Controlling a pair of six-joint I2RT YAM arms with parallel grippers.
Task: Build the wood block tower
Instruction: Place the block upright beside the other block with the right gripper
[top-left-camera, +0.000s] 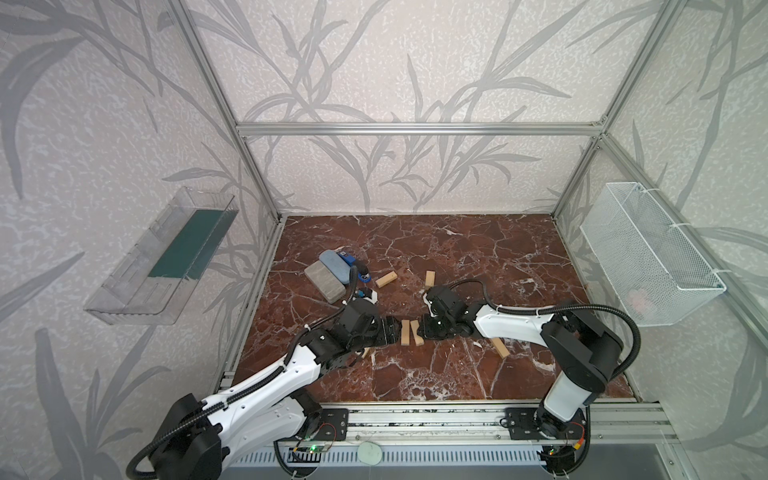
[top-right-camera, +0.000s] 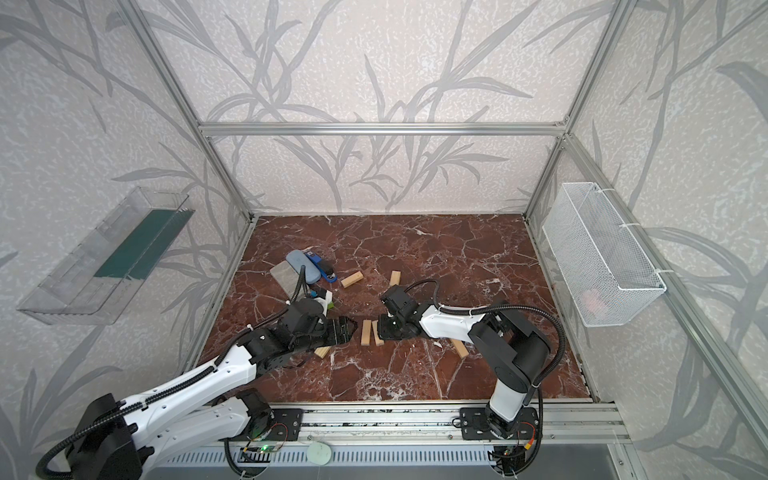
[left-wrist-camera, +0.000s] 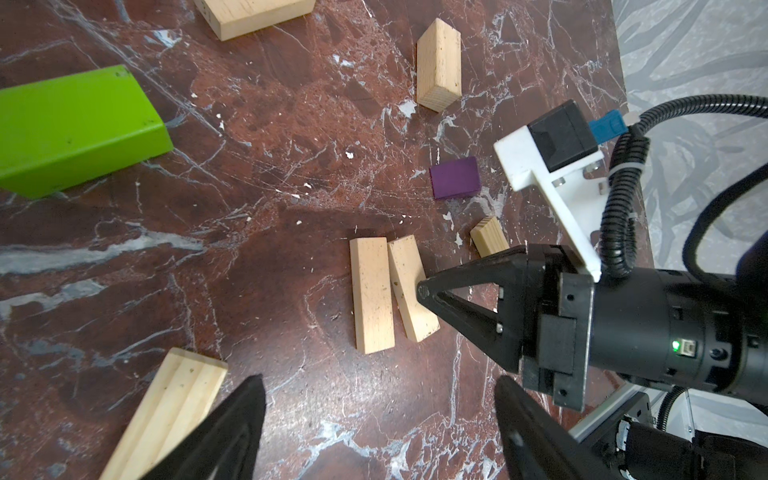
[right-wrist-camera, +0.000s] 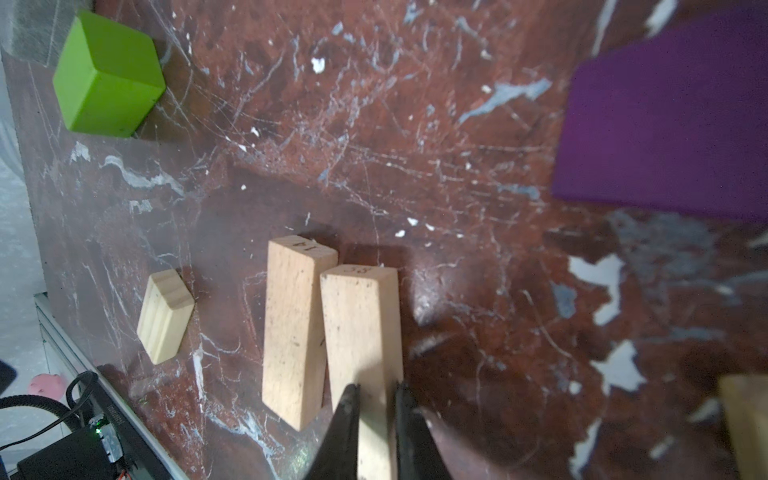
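Faintly, something pink (top-left-camera: 638, 297) sits in the wire basket (top-left-camera: 614, 249) (wood blocks (top-left-camera: 405, 332) lie outside).

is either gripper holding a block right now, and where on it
Nothing is held. The right gripper is nearly shut, its tip touching the slanted wood block; the left gripper is open, empty.

We are looking at a grey-blue oblong case (top-left-camera: 334, 264) lying on the red marble worktop (top-left-camera: 478, 249), just beside a grey slab (top-left-camera: 325, 284) and a blue-and-black stapler-like item (top-left-camera: 349, 260). A white mesh basket (top-left-camera: 648, 257) is hanging on the right wall, and a clear tray (top-left-camera: 124, 291) on the left.
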